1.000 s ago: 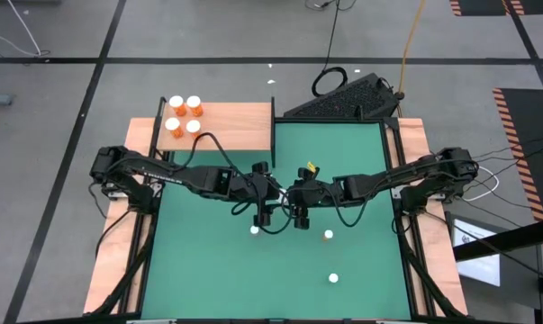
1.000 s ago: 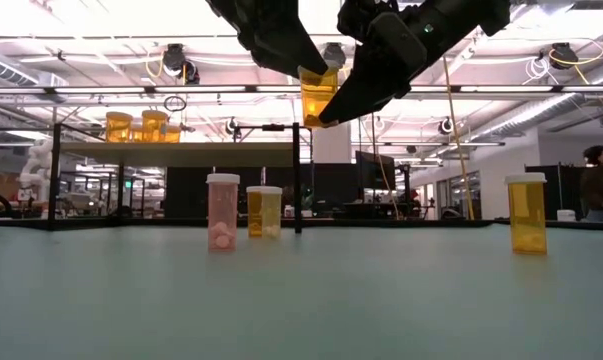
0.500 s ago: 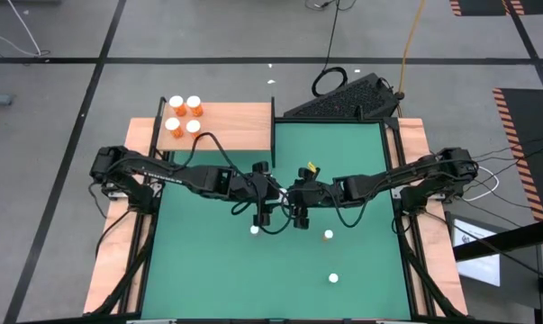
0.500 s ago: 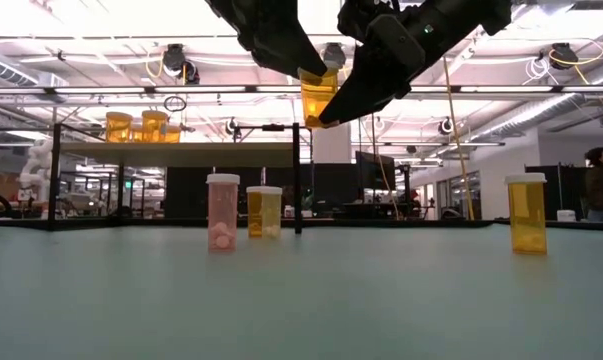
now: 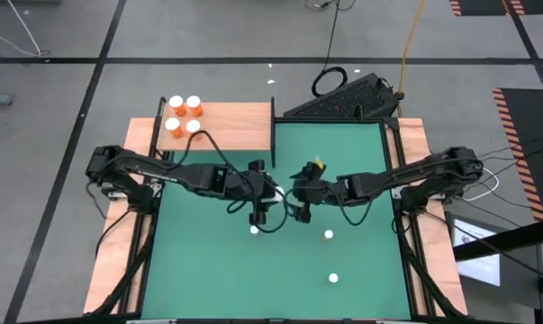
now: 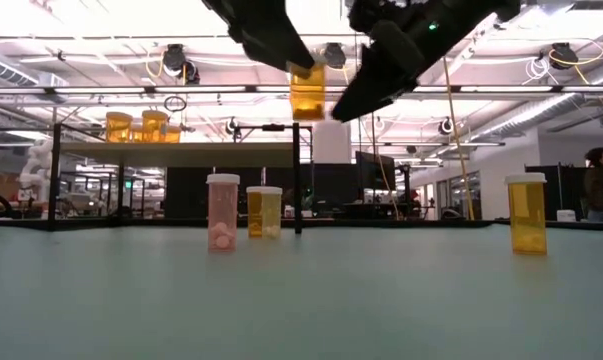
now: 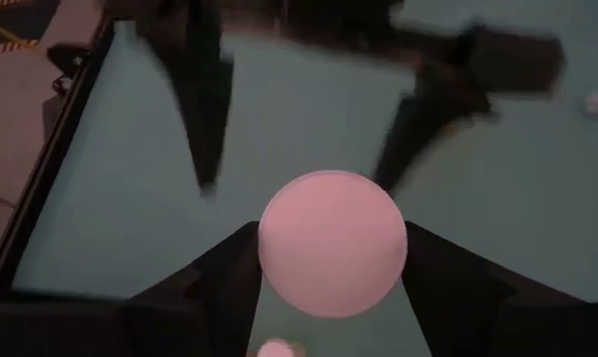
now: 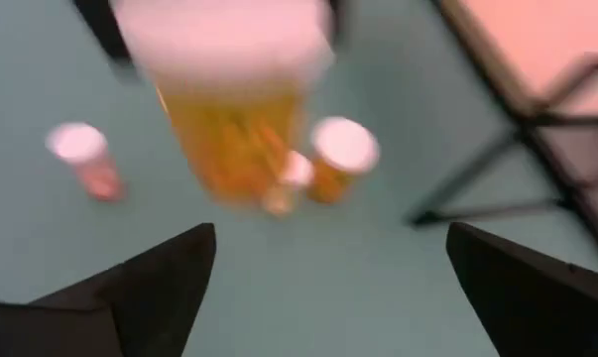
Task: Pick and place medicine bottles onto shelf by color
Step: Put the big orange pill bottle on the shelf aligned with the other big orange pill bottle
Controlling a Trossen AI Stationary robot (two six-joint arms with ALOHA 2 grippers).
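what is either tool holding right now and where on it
The left tool holds an orange bottle by its cap end, body hanging down, high above the mat. The right tool is open beside it, holding nothing.

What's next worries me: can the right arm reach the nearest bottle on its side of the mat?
Probably yes: the right gripper is open and empty, and that bottle stands unobstructed close by.

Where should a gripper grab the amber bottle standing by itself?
Grip the amber bottle around its round body, just under its white cap, coming straight down from above. It stands upright on the mat with nothing close beside it, so fingers fit either side.
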